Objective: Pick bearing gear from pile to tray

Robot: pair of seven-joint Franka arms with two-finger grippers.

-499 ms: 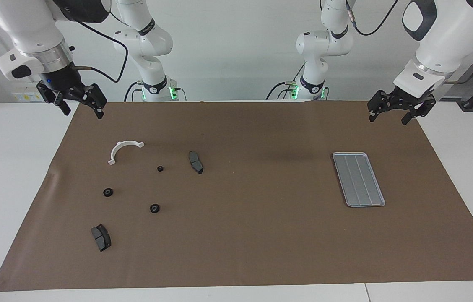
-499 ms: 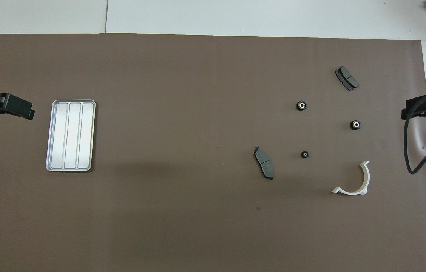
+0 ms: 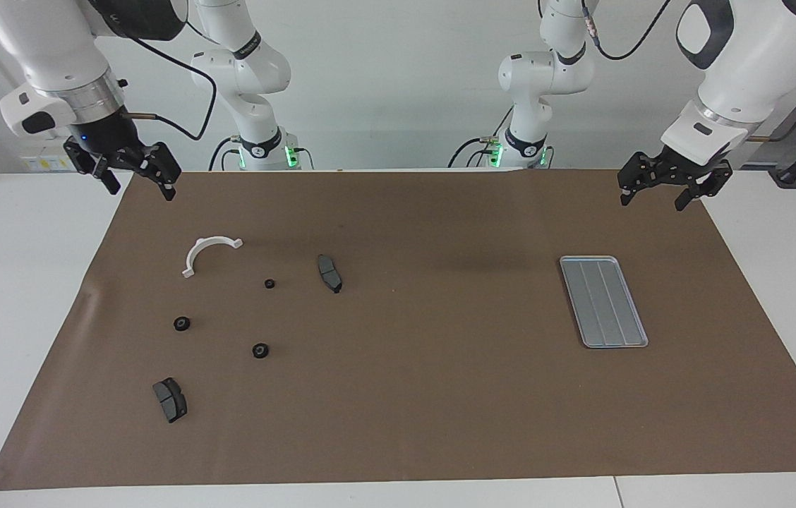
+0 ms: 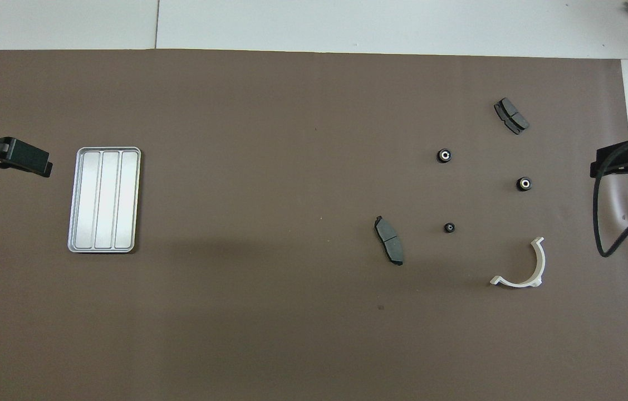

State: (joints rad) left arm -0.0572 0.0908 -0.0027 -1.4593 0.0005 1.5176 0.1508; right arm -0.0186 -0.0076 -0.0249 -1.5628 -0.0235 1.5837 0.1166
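Grooved silver tray (image 3: 603,301) bare; black ring gears (image 3: 260,350) on matte brown mat (image 3: 426,395)

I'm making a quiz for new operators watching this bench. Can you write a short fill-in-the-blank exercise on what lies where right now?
1. The tray holds ____ parts.
2. The number of black ring gears on the brown mat is ____.
3. The part of the pile lying nearest the robots is the white ____.
4. Both the left gripper and the right gripper are up in the air, and each holds ____.

Missing words: no; three; half-ring bracket; nothing
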